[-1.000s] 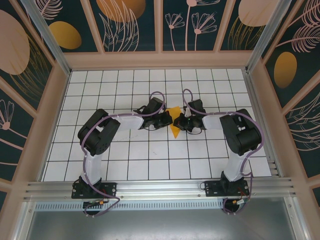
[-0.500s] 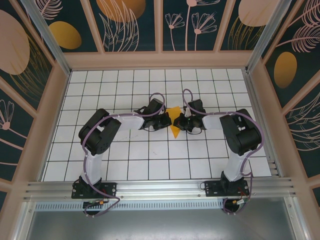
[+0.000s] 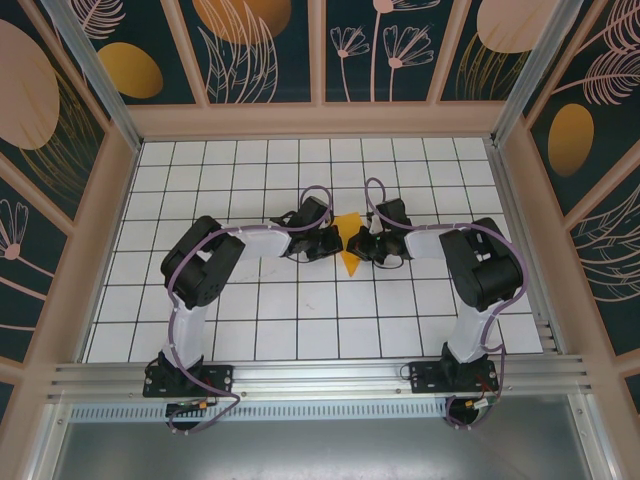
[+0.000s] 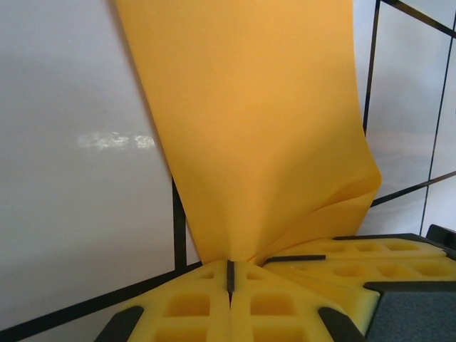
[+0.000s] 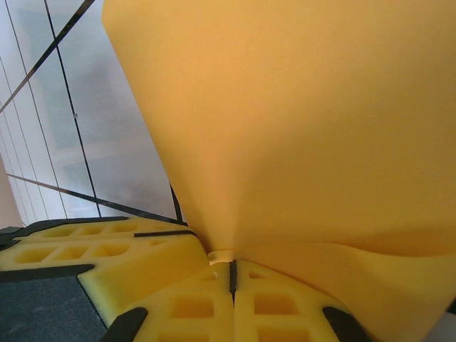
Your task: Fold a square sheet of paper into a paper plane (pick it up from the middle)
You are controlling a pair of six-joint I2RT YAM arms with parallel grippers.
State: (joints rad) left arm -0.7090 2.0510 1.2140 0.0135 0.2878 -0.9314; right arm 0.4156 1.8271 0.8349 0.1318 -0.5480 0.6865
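Orange-yellow and creased, the sheet of paper (image 3: 349, 258) sits at the middle of the white gridded desk (image 3: 230, 170), caught between the two arms. From above it reads as a narrow wedge, broad at the far end and tapering to a point toward the arm bases; whether that near point touches the desk I cannot tell. The left fingers (image 3: 327, 243) meet it from the left and the right fingers (image 3: 362, 246) from the right; the two wrists are almost nose to nose, with the paper between them.

In the left wrist view, the left fingers (image 4: 224, 279) are yellow foam pads pressed together, with the paper (image 4: 256, 128) pinched at their tips; the sheet fans out away from them and buckles into a soft fold at its right edge. Just beside that fold lie the other arm's yellow pads (image 4: 356, 260). Black grid lines (image 4: 178, 221) cross the glossy desk behind.

In the right wrist view, the right fingers (image 5: 226, 283) are likewise closed on the paper (image 5: 299, 121), which spreads wide from the pinch and bulges low on the right.
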